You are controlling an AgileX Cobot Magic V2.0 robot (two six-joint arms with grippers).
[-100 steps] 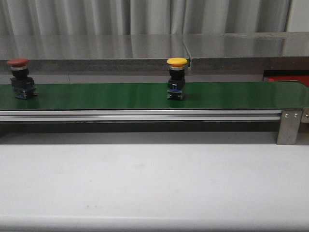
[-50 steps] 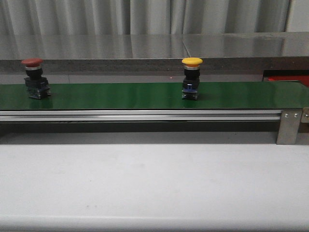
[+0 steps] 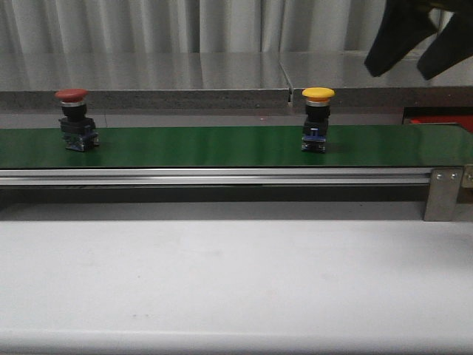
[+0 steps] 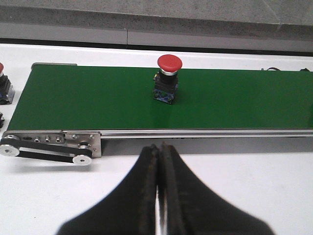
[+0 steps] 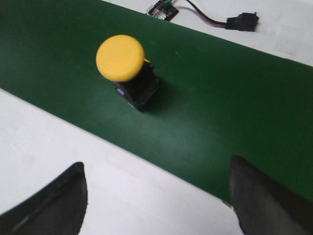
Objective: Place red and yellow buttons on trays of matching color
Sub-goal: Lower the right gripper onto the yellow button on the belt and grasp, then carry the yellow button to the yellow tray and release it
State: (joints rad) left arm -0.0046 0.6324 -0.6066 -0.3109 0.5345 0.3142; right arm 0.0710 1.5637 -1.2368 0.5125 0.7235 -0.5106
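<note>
The yellow button [image 3: 317, 118] has a round yellow cap on a dark, blocky body with a bit of blue. It stands upright on the green belt [image 3: 207, 146], toward the belt's right end, about halfway between its near and far edges. The red button [image 3: 75, 119] has a round red cap on the same kind of dark body and stands upright near the belt's left end.

My right pincer [image 3: 417, 41] hangs high above the belt's right end, its two dark fingers spread wide apart. My left pincer [image 4: 158, 196] has its fingers pressed together on nothing.

The belt runs along a silver rail [image 3: 214, 176]. In front lies a white tabletop [image 3: 236, 288]. Behind are a shiny metal ledge [image 3: 148, 74] and grey ribbed walls [image 3: 133, 26].
</note>
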